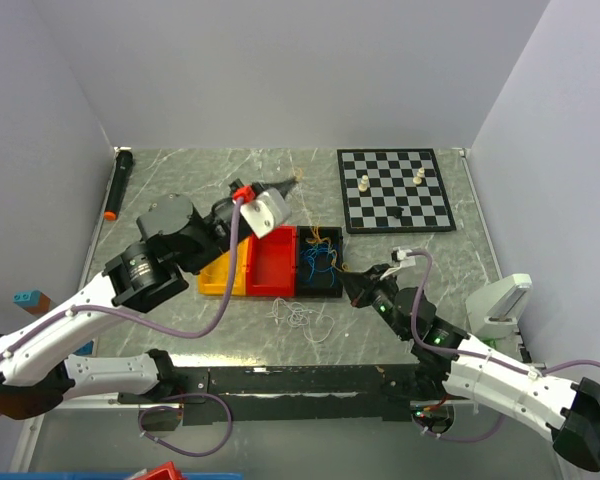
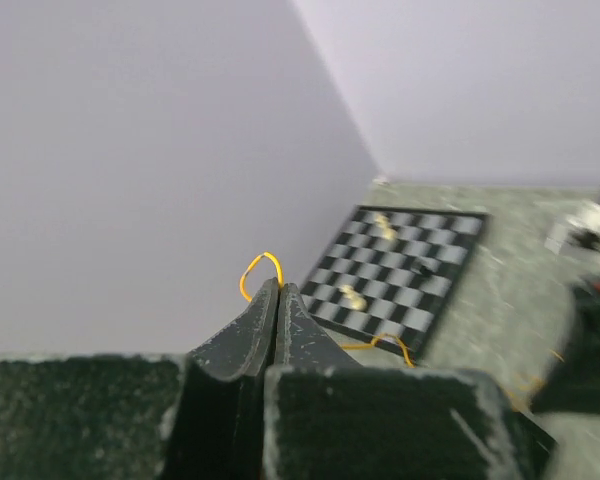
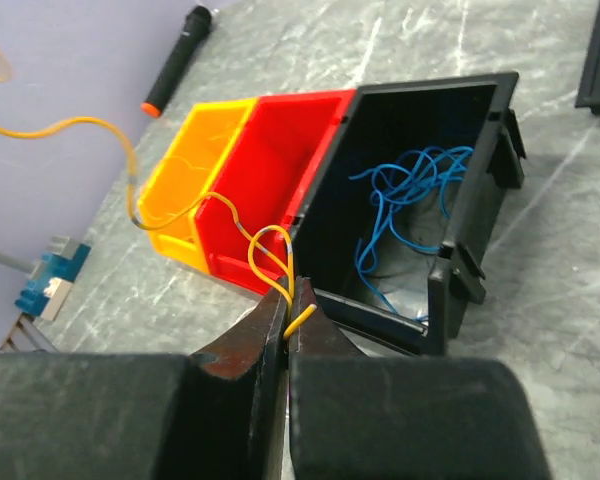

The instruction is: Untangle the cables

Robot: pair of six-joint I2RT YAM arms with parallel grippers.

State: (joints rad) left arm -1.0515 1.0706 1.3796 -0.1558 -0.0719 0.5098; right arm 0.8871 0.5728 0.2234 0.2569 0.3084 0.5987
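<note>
One yellow cable [image 3: 75,124] stretches between both grippers. My left gripper [image 2: 278,288] is raised above the table's far middle [image 1: 297,181] and is shut on one end, with a small yellow loop [image 2: 264,261] sticking out past its tips. My right gripper [image 3: 288,297] sits at the black bin's near corner [image 1: 352,284], shut on the cable's other end [image 3: 301,322]. Blue cables [image 3: 410,200] lie curled inside the black bin [image 3: 430,92]. White cables [image 1: 302,318] lie loose on the table in front of the bins.
A red bin [image 1: 273,262] and a yellow bin [image 1: 223,277] stand left of the black bin [image 1: 320,291]. A chessboard [image 1: 395,190] with a few pieces lies at the far right. A black microphone with an orange tip [image 1: 118,185] lies far left. A white device [image 1: 502,305] sits at the right edge.
</note>
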